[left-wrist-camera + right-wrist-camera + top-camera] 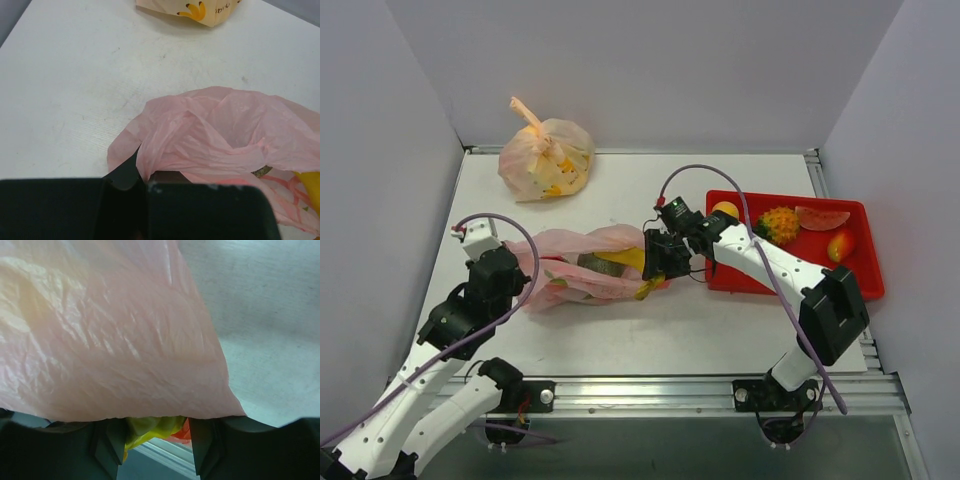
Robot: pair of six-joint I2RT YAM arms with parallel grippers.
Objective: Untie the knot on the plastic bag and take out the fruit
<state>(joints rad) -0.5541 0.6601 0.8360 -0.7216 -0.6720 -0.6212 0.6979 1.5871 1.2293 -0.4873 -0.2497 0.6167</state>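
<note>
The pink plastic bag [570,262] lies flat mid-table with its top loose; no knot shows. A green melon [603,265] and a yellow banana bunch [632,259] show through it. My left gripper [516,272] is shut on the bag's left end; in the left wrist view its jaws pinch the pink film [165,150] at the gripper [143,179]. My right gripper [658,262] is at the bag's right end. In the right wrist view its fingers [114,445] stand part closed with the banana bunch [150,427] between them, under the pink film [110,340].
A red tray [860,275] at the right holds a spiky pineapple [780,224], a watermelon slice [822,217], an orange [725,210] and a red-yellow fruit [840,245]. A paler tied orange bag [546,158] sits at the back left, also in the left wrist view [200,10].
</note>
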